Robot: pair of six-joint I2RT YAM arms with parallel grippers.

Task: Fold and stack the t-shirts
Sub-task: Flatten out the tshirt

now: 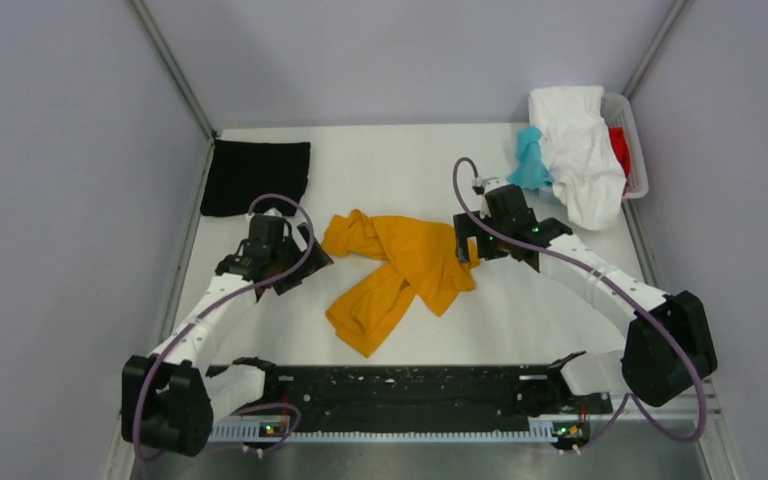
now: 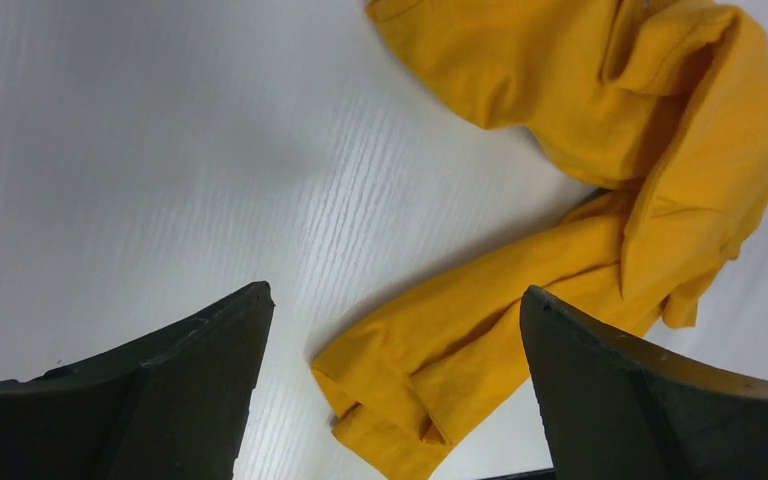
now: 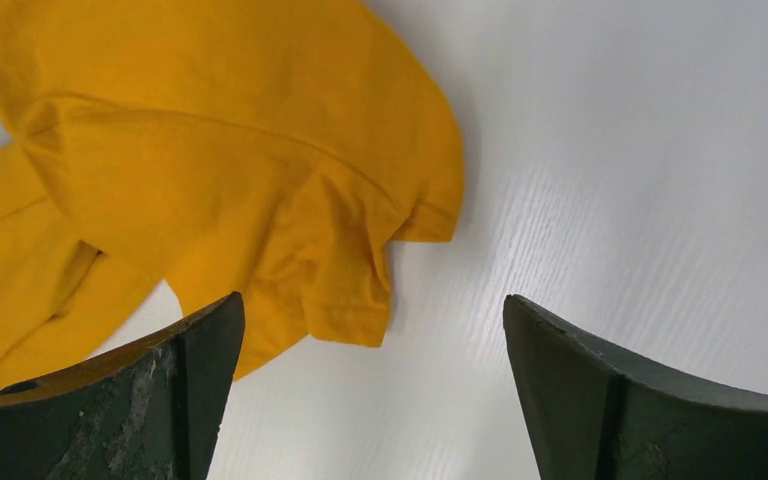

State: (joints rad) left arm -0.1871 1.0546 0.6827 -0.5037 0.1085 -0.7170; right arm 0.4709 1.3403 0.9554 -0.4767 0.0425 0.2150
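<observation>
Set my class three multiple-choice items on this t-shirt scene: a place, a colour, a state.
1. The black t-shirt lies: A at the table's far-left corner; B at its centre; C at its near edge.
2. The crumpled t-shirt between the arms is: A teal; B orange; C red.
3. The jaws of the right arm are: A shut on cloth; B open, empty; C out of view.
1 A, it sits folded at that corner; 2 B, both wrist views show orange cloth; 3 B, its wrist view shows them wide apart, gripping nothing.
</observation>
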